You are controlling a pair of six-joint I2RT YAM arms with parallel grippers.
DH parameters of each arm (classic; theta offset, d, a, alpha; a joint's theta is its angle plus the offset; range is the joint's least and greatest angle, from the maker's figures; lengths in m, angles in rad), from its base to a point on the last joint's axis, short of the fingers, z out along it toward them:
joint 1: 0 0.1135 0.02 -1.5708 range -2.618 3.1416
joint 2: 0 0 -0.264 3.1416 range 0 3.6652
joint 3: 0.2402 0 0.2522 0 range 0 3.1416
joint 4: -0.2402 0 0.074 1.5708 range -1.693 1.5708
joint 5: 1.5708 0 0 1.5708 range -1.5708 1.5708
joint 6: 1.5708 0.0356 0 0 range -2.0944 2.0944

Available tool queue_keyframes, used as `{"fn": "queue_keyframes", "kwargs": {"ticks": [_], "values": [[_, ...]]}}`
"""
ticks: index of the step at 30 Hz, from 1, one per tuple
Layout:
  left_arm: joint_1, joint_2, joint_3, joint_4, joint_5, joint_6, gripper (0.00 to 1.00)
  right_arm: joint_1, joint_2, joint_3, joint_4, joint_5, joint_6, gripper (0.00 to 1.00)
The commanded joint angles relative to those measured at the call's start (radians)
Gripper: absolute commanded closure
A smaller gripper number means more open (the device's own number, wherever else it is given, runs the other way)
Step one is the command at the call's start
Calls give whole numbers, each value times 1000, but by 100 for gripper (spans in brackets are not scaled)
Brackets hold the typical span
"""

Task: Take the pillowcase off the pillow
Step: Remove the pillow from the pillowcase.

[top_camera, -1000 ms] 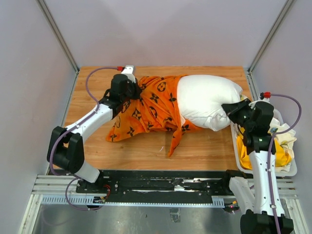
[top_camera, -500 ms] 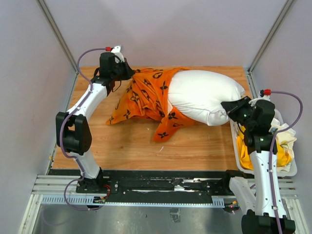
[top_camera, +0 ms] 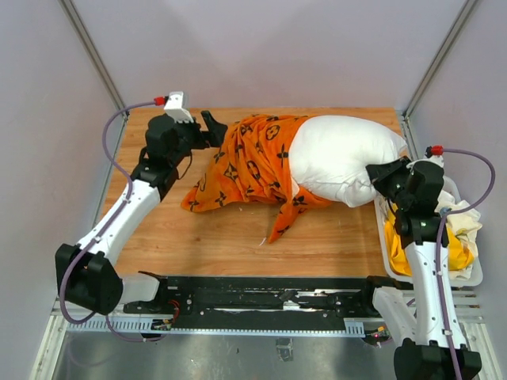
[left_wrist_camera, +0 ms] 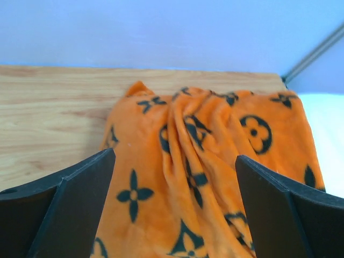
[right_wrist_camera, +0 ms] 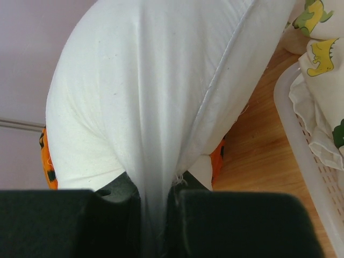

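Note:
The orange pillowcase (top_camera: 245,166) with black motifs lies bunched over the left end of the white pillow (top_camera: 341,154), whose right half is bare. My left gripper (top_camera: 207,127) stands open at the case's back left edge. In the left wrist view its fingers (left_wrist_camera: 70,209) straddle folds of the pillowcase (left_wrist_camera: 215,140) without gripping, gripper (left_wrist_camera: 174,161) wide. My right gripper (top_camera: 382,174) is shut on the pillow's right corner. In the right wrist view, white pillow (right_wrist_camera: 150,80) fabric is pinched between the fingers of the gripper (right_wrist_camera: 156,193). An orange sliver of pillowcase (right_wrist_camera: 216,153) shows beneath.
A white basket (top_camera: 478,269) with yellow and white printed cloths stands at the table's right edge, beside my right arm; its rim (right_wrist_camera: 301,150) shows in the right wrist view. Grey walls and metal posts close in the back and sides.
My left gripper has opened and let go of the pillowcase, and has moved up and slightly to the left. The pillow is still held up above the table. The right gripper has held its grip.

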Motion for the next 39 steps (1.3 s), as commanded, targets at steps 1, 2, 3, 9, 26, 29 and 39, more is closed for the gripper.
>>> {"fn": "queue_keyframes", "kwargs": {"ticks": [1, 2, 3, 9, 26, 29, 39], "values": [[-56, 84, -138, 66, -84, -25, 1, 33, 26, -19, 178, 65, 6, 99], [-56, 111, -146, 70, -79, -27, 1, 37, 41, -19, 183, 57, 7, 99], [-55, 135, -147, 76, -73, -26, 1, 42, 55, -20, 187, 48, 8, 99], [-51, 219, -132, 82, -79, 0, 1, 48, 79, -42, 219, 26, 26, 99], [400, 136, -339, 264, 161, -237, 100, 49, 45, -46, 206, 74, 4, 99], [504, 41, -401, 291, 127, -287, 100, 48, 35, -46, 199, 90, 3, 99], [430, -104, -349, 185, 223, -183, 6, 62, 26, -50, 215, 87, 46, 99]]}}
